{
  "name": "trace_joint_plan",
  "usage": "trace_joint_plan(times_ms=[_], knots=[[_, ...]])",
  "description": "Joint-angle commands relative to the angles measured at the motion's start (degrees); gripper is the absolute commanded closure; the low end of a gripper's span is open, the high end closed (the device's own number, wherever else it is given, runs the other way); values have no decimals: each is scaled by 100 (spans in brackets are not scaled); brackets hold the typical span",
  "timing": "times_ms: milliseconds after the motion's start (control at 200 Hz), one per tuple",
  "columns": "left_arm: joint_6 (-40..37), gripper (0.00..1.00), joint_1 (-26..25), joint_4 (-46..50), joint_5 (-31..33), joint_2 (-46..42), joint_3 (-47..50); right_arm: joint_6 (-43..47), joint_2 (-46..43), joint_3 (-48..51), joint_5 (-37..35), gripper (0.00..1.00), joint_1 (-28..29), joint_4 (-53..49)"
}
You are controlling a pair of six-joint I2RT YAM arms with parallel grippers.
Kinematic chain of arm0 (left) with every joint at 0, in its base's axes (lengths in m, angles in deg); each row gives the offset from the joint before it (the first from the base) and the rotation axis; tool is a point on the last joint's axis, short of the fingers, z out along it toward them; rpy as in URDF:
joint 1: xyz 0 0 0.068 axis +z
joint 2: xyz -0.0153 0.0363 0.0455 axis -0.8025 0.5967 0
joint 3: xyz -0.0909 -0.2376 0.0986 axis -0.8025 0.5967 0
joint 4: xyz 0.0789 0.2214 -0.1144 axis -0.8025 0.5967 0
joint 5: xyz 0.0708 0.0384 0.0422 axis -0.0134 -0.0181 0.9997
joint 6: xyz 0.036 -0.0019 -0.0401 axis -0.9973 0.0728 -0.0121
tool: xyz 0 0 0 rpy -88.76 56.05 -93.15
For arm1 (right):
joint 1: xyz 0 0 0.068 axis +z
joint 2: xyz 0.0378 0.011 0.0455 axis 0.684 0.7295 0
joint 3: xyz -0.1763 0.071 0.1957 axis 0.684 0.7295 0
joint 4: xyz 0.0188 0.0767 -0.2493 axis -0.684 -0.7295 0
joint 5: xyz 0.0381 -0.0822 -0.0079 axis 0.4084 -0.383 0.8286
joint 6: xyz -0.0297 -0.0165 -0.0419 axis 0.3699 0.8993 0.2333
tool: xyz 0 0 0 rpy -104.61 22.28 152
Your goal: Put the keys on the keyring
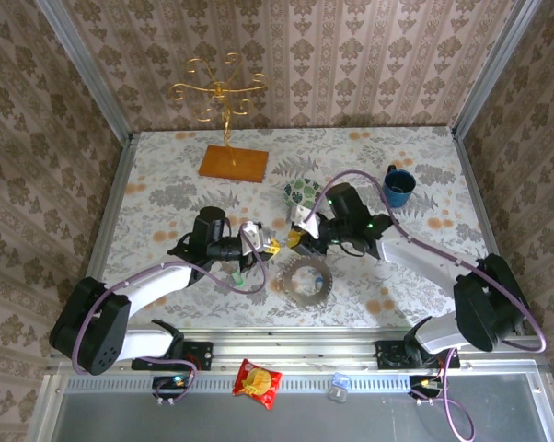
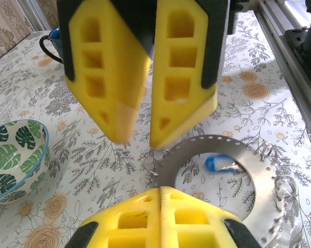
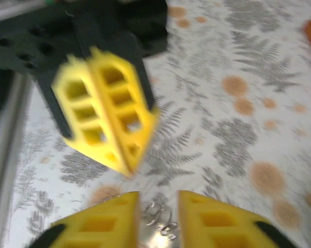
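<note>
The keyring [image 1: 306, 281] is a flat grey ring lying on the table in front of both grippers. In the left wrist view the blue key [image 2: 217, 164] lies inside the keyring [image 2: 197, 150], in its open centre. A small green piece, apparently the green key [image 1: 237, 276], lies on the table beside the left arm. My left gripper [image 1: 268, 247] [image 2: 160, 194] is shut, with nothing visible between its fingers, high above the table by the ring's far edge. My right gripper [image 1: 297, 238] [image 3: 158, 206] faces it, open, with small wire loops [image 3: 161, 223] lying well below its fingers, untouched.
A green-leaf bowl [image 1: 302, 191] [image 2: 16, 155] stands behind the grippers, and a blue mug [image 1: 398, 187] to its right. A gold stand on a wooden base [image 1: 233, 163] is at the back. A red-and-yellow snack packet [image 1: 258, 382] lies on the front rail.
</note>
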Motion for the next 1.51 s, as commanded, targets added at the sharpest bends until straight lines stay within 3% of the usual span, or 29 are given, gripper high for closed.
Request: trace_joint_plan(times_ms=[0,65,165,325,410,510,665,785,870,1055,1340,1500], knots=[[11,100,-12,8,78,8,-27,-1158,-456,298,-1000,69,-87,498],[242,84,-3,-270,295,-38,34,-2092,-647,336,-1512,65,-88,299],[705,70,-3,-750,581,-122,127,-3667,-1006,399,-2256,64,-55,-497],[1530,64,-169,-956,1263,-89,64,-6019,-1644,745,-3198,62,53,-2201],[1820,59,-458,-855,1623,-16,-22,-7074,-1888,974,-3034,61,54,-2983],[2433,56,-855,-488,2273,48,-142,-7796,-2029,1410,-2265,61,193,-3023],[3316,54,-1554,-436,3117,-119,98,-8069,-1986,1734,-2212,61,992,-3161],[4616,54,-1756,-594,3573,-158,241,-8211,-1690,1945,-2153,61,1404,-2786],[5046,54,-1853,-700,3808,-158,349,-8130,-1298,1908,-2231,64,1554,-2567],[4919,54,-1915,-491,4021,-215,258,-7825,-736,1619,-2646,76,1691,-2659],[4424,54,-1923,-261,4038,-405,202,-7488,-840,1435,-2851,100,1689,-2790],[3827,54,-1895,8,4150,-741,258,-6853,-715,885,-2827,100,1680,-2995]])
